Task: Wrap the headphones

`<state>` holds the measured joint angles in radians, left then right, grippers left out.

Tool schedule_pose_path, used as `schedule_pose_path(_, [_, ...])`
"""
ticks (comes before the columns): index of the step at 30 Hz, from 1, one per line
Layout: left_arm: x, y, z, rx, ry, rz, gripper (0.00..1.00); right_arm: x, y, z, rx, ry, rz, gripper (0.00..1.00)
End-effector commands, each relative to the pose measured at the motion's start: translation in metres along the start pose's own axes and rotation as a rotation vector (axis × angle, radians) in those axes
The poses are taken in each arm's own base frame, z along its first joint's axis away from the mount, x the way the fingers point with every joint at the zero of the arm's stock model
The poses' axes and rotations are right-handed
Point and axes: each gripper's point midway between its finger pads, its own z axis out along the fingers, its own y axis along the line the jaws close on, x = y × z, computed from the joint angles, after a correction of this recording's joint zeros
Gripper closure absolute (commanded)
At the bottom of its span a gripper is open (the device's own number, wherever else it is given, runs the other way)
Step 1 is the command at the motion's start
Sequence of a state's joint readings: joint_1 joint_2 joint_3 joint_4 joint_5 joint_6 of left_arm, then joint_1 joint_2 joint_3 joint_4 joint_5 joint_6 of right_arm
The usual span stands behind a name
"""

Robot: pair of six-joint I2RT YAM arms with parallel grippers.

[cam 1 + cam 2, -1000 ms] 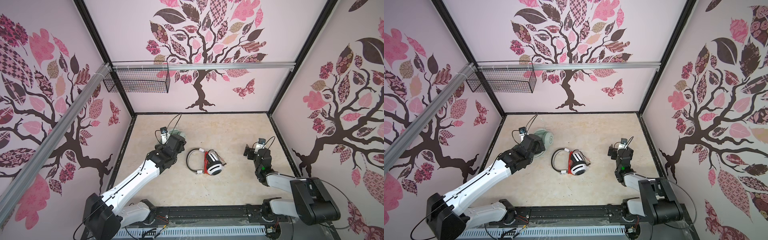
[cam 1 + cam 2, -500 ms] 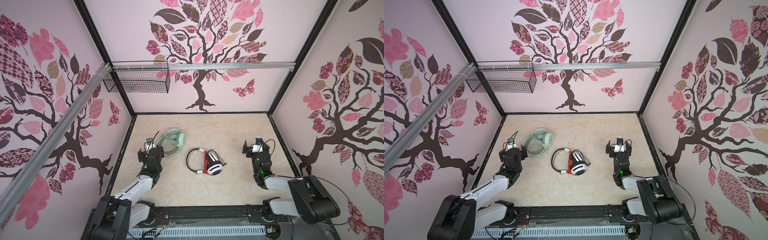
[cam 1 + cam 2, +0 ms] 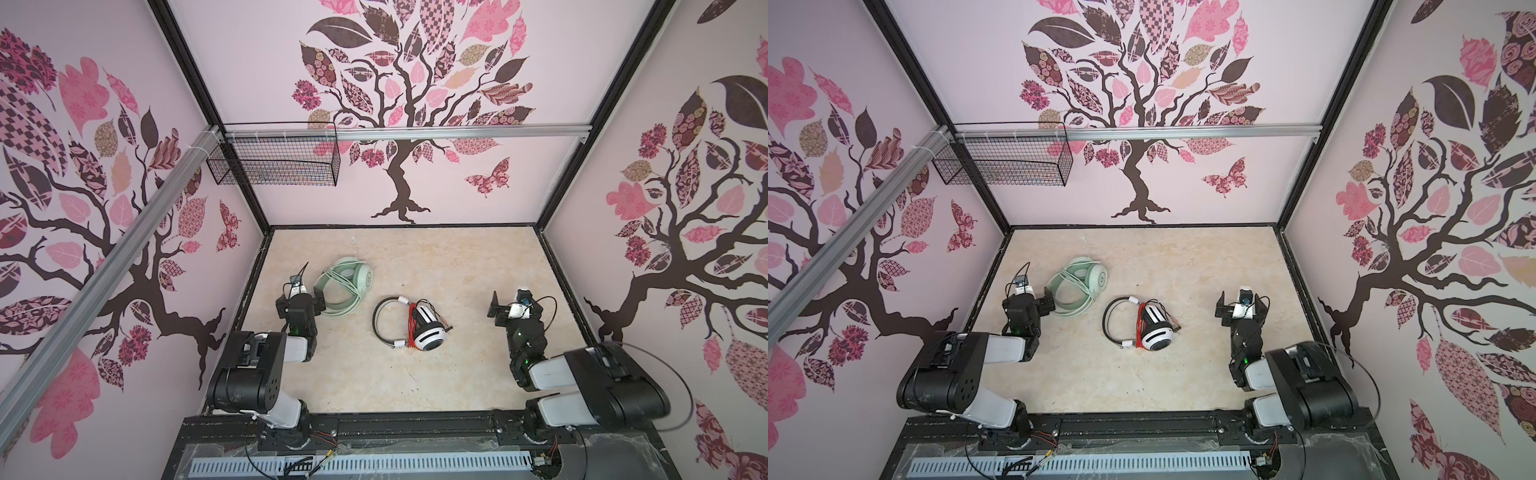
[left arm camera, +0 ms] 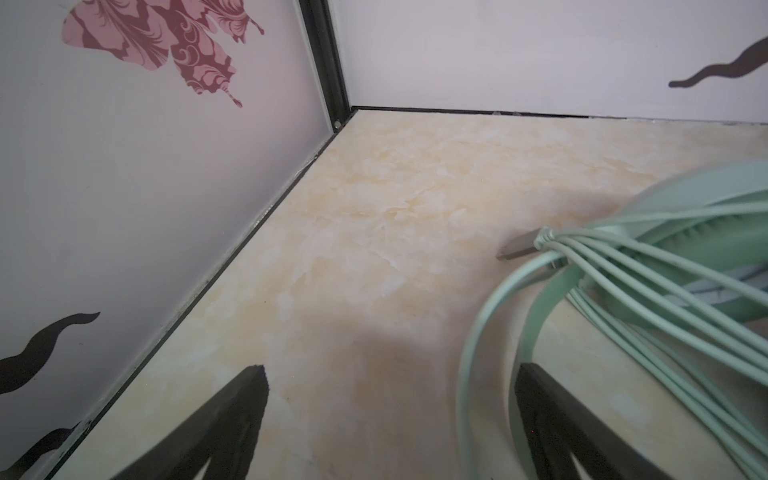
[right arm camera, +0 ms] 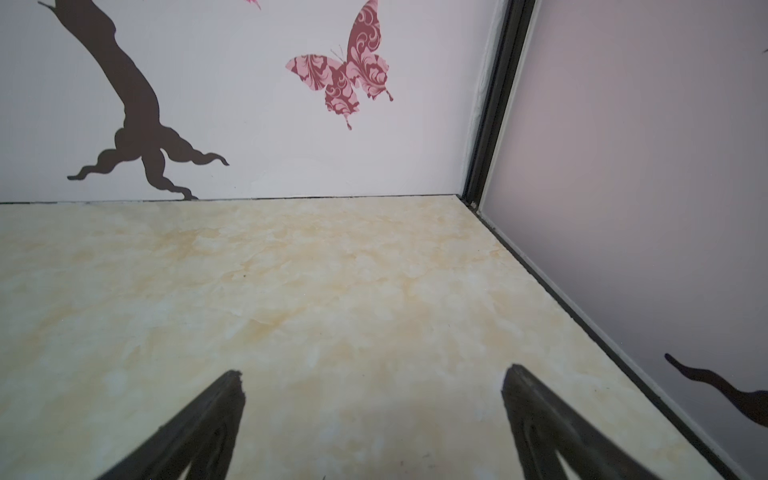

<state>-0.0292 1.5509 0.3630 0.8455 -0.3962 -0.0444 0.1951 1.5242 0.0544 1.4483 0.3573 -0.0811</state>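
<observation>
Two headphones lie on the marble-patterned table (image 3: 465,266) in both top views. The mint-green pair (image 3: 357,274) (image 3: 1090,276) is at the left, its pale green cable wound round the band. The white-and-black pair (image 3: 430,336) (image 3: 1158,336) lies at the middle with an orange-red cable (image 3: 412,324) wrapped round it. My left gripper (image 3: 300,297) (image 4: 390,370) stands open just left of the mint-green pair (image 4: 665,249), the band (image 4: 536,316) close to one finger. My right gripper (image 3: 515,305) (image 5: 374,372) is open over bare table at the right, holding nothing.
A black wire basket (image 3: 274,162) hangs from the rail at the back left. Patterned walls close in the table on three sides. A black rail (image 3: 415,428) with both arm bases runs along the near edge.
My left arm has pulled back toward the near left, uncovering the mint-green headphones. The right arm has drawn back slightly. Both headphones lie where they were.
</observation>
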Motion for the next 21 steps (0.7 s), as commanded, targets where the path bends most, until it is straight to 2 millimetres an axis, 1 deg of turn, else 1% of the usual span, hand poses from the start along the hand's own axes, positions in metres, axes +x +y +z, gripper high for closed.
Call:
schedule_pose_path(1, [-0.013, -0.010, 0.003, 0.063, -0.052, -0.054, 0.04, -0.030, 0.006, 0.012, -0.015, -0.140, 0.051, 0.01])
schedule_pose_path(2, [-0.012, -0.011, 0.002, 0.070, -0.034, -0.053, 0.04, -0.022, 0.004, 0.018, -0.023, -0.083, 0.061, 0.01])
schedule_pose_path(4, [-0.012, -0.010, 0.002, 0.064, -0.048, -0.053, 0.03, -0.008, 0.006, 0.041, -0.029, 0.051, 0.059, 0.00])
schedule_pose_path(5, [-0.014, -0.010, 0.002, 0.064, -0.053, -0.056, 0.04, -0.004, 0.008, 0.051, -0.075, 0.091, 0.078, 0.00])
schedule_pose_path(6, [-0.012, -0.011, 0.002, 0.068, -0.038, -0.055, 0.04, -0.003, 0.008, 0.054, -0.085, 0.101, 0.087, 0.00])
schedule_pose_path(11, [-0.012, -0.010, 0.002, 0.067, -0.041, -0.054, 0.03, -0.005, 0.007, 0.051, -0.082, 0.087, 0.086, 0.00])
schedule_pose_path(14, [-0.012, -0.010, 0.002, 0.066, -0.041, -0.055, 0.04, -0.003, 0.011, 0.055, -0.098, 0.104, 0.083, 0.00])
schedule_pose_path(16, [-0.012, -0.010, 0.002, 0.068, -0.040, -0.053, 0.04, -0.001, 0.010, 0.058, -0.111, 0.116, 0.096, 0.00])
schedule_pose_path(21, [-0.012, -0.010, 0.002, 0.067, -0.041, -0.055, 0.04, -0.004, 0.009, 0.053, -0.112, 0.100, 0.093, 0.01])
